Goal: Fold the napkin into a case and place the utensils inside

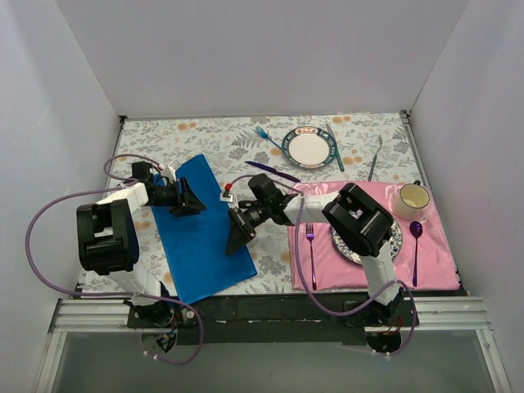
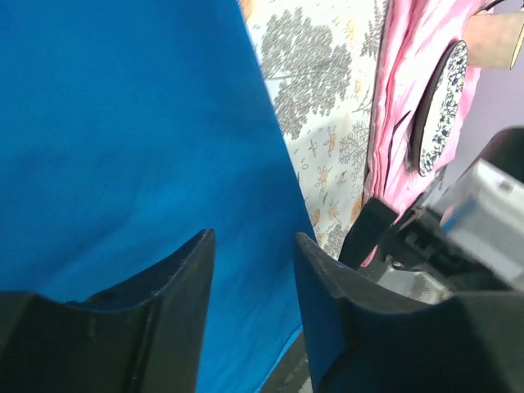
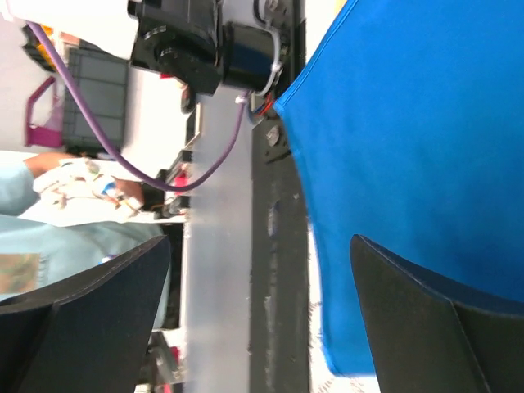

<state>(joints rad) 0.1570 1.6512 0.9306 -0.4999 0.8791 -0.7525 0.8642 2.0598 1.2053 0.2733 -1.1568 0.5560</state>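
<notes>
The blue napkin [image 1: 205,241] lies as a long folded strip on the table's left half. It fills the left wrist view [image 2: 123,123] and shows in the right wrist view [image 3: 409,123]. My left gripper [image 1: 191,201] is open, just over the strip's upper part, with cloth showing between its jaws [image 2: 250,237]. My right gripper [image 1: 240,233] is wide open at the strip's right edge [image 3: 260,241] and holds nothing. The light-blue fork [image 1: 265,135] and the dark purple knife [image 1: 273,171] lie at the back, beyond the napkin.
A small plate [image 1: 309,148] with a teal knife [image 1: 334,147] stands at the back, a grey knife [image 1: 375,157] further right. The pink placemat [image 1: 434,262] holds a magenta fork [image 1: 311,254], a patterned plate, a cup [image 1: 413,198] and a purple spoon [image 1: 416,246].
</notes>
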